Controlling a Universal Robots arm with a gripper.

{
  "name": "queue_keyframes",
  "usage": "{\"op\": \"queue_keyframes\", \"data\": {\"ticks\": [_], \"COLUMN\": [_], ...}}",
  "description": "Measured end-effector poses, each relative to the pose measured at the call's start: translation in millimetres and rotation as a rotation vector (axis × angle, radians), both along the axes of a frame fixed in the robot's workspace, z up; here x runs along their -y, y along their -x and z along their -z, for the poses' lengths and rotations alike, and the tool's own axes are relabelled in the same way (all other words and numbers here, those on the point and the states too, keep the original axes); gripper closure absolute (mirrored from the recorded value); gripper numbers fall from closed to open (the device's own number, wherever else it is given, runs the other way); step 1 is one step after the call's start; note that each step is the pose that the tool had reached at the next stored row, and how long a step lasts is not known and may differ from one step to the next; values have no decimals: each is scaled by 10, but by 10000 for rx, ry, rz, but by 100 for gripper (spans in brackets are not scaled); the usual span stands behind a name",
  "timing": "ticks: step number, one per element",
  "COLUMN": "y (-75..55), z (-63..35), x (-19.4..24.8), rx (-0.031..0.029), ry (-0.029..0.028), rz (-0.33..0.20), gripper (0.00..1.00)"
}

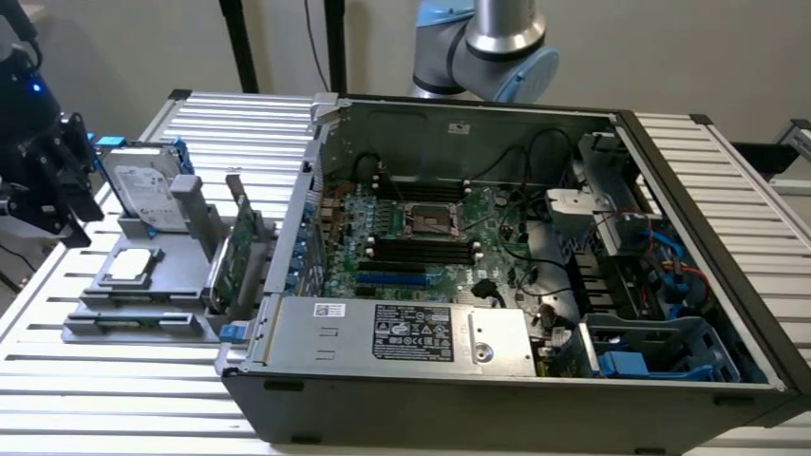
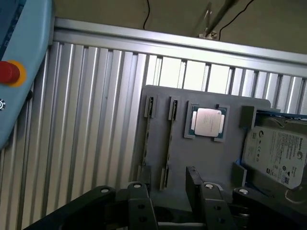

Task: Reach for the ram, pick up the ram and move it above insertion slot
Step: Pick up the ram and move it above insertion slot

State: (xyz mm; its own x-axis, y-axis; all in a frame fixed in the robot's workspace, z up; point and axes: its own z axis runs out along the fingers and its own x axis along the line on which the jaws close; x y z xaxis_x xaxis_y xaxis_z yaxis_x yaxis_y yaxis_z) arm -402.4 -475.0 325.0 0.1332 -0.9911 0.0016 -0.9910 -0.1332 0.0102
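Hand (image 2: pixel 165 194): black fingers (image 2: pixel 139 208) part open, nothing held, over the grey plastic fixture tray (image 2: pixel 211 158) on the ribbed aluminium worktop (image 2: pixel 86 120). Long, narrow ram circuit board (image 2: pixel 169 143) apparently stands edge-on in a tray slot, beneath the fingers. Judged light, stiff, fragile: pinch flat faces mid-length. Chips and label hidden; which slot holds it is uncertain.

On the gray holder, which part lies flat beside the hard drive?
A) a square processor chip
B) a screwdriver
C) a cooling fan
A: the square processor chip with a pale lid sits in its frame on the gray holder, beside the hard drive.
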Motion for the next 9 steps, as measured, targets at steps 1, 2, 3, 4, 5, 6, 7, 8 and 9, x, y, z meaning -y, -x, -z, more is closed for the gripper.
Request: {"op": "queue_keyframes", "data": {"ticks": [1, 2, 3, 4, 5, 6, 7, 8, 9], "y": [0, 0, 0, 0, -2, -3, -4, -5, -6], "z": [18, 35, 53, 72, 90, 108, 127, 146, 163], "x": [9, 19, 30, 40, 50, 61, 71, 82, 93], "rx": [-1, -1, -2, -1, 0, -1, 1, 0, -1], "ry": [0, 0, -2, -5, -8, -11, -15, -18, -20], "rz": [10, 18, 22, 25, 27, 28, 30, 31, 32], "gripper": [58, 58, 58, 58, 58, 58, 58, 58, 58]}}
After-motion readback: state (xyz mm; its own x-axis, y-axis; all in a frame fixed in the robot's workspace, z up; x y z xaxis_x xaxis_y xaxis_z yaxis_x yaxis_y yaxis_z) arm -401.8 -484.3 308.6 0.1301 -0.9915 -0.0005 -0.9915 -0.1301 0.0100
